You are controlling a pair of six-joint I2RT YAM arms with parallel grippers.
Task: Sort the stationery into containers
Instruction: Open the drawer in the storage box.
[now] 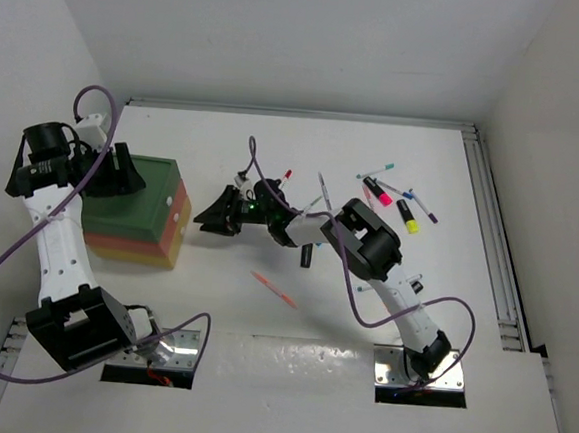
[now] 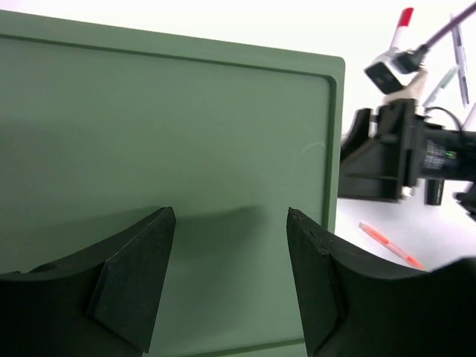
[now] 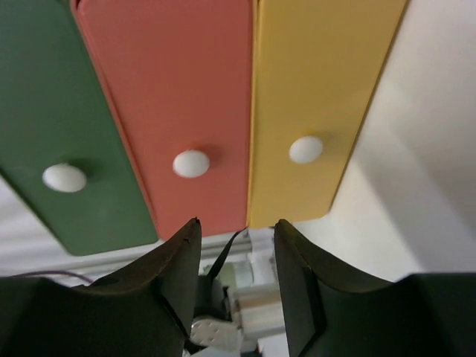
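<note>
Three containers sit stacked at the left of the tabletop [image 1: 215,140]: the green box [image 1: 152,208] on top, the red-orange box [image 3: 178,82] under it and the yellow box [image 3: 320,67] at the bottom. Each has a white knob [image 3: 191,163] on its end face. Their insides are hidden.

The left pincer [image 2: 230,219] hangs over the green top, released, with nothing between its fingers. The right pincer [image 3: 236,229] faces the knobbed ends, also released and empty.

All the stationery lies on the tabletop, right of the stack. An orange pen [image 1: 274,290] lies alone, slanting from far-left to near-right. A red-capped pen [image 1: 284,179] points its cap toward the far wall. Farther right, a pink highlighter [image 1: 378,193] and a yellow highlighter [image 1: 408,217] slant the same way as the orange pen, and a teal-capped pen [image 1: 376,171] runs crosswise to them.
</note>
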